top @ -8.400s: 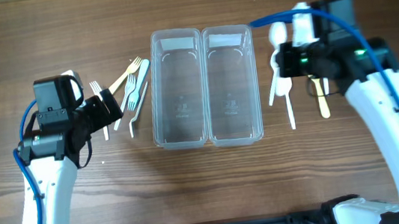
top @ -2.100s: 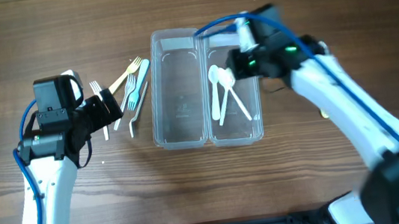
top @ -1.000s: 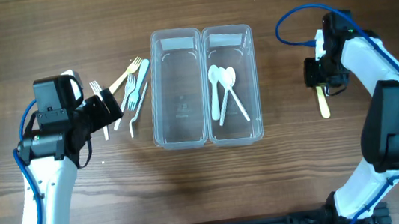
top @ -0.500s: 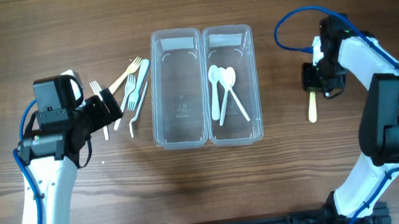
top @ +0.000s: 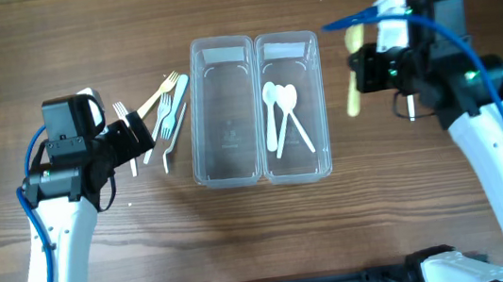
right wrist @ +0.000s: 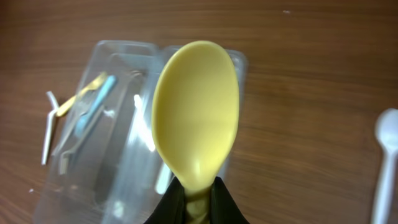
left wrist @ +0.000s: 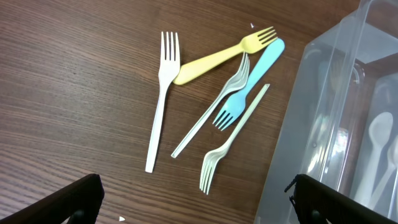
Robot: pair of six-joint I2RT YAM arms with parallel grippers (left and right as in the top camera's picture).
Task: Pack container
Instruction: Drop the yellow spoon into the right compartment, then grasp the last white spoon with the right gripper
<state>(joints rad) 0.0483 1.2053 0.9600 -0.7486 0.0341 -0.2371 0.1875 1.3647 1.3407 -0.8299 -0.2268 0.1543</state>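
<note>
Two clear containers stand side by side mid-table, the left one (top: 224,111) empty, the right one (top: 315,153) holding three white spoons (top: 279,119). My right gripper (top: 364,69) is shut on a yellow spoon (top: 351,80), held in the air just right of the right container. In the right wrist view the spoon's bowl (right wrist: 196,106) rises from the fingers (right wrist: 194,202), with the containers (right wrist: 118,168) behind. My left gripper (top: 137,135) is open and empty beside several forks (top: 161,113). Its fingertips (left wrist: 199,208) frame the forks (left wrist: 230,93).
The forks are white (left wrist: 160,99), yellow (left wrist: 224,55), blue (left wrist: 249,81) and pale ones, lying loosely left of the container wall (left wrist: 323,124). A white spoon (right wrist: 385,155) lies on the table at the right edge of the right wrist view.
My right gripper has lifted the yellow spoon off the table at the right and carried it up and left, next to the right container. The left arm has not moved.
</note>
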